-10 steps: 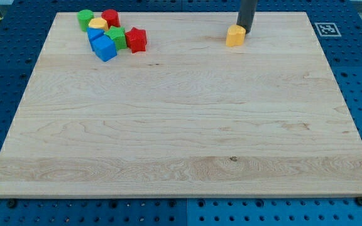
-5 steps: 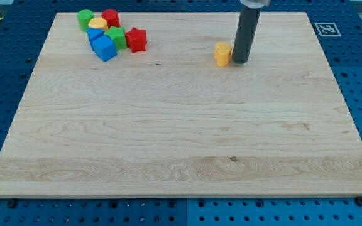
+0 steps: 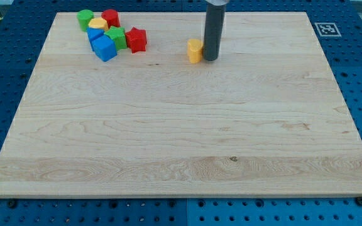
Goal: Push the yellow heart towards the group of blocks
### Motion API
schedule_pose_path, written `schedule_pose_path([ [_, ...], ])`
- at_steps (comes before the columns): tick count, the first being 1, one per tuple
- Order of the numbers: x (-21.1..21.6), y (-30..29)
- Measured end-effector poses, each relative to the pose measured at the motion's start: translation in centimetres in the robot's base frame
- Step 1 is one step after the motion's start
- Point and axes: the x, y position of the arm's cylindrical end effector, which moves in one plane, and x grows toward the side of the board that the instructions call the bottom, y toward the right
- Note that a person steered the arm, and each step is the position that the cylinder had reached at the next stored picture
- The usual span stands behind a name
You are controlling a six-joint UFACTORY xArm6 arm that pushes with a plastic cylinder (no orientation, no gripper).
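The yellow heart [image 3: 195,51] lies on the wooden board near the view's top, right of the block group. My tip [image 3: 210,59] touches the heart's right side; the dark rod rises out of the view's top. The group sits at the view's top left: a green block [image 3: 85,19], a red block [image 3: 110,17], a yellow block [image 3: 97,25], a second green block [image 3: 117,36], a blue cube, a blue triangular block and a red star-like block [image 3: 136,39]. The red star is the closest one to the heart, a clear gap to its left.
The wooden board [image 3: 181,144] rests on a blue pegboard table. A black-and-white marker tag [image 3: 326,29] sits at the board's top right corner.
My tip has moved left and slightly towards the view's bottom, pushing the yellow heart left, closer to the group. The group has not moved.
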Motion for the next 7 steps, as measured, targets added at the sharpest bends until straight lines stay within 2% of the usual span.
schedule_pose_path([
  [3,0.0,-1.6],
  [5,-1.0,-6.4],
  [7,-5.6,-10.2],
])
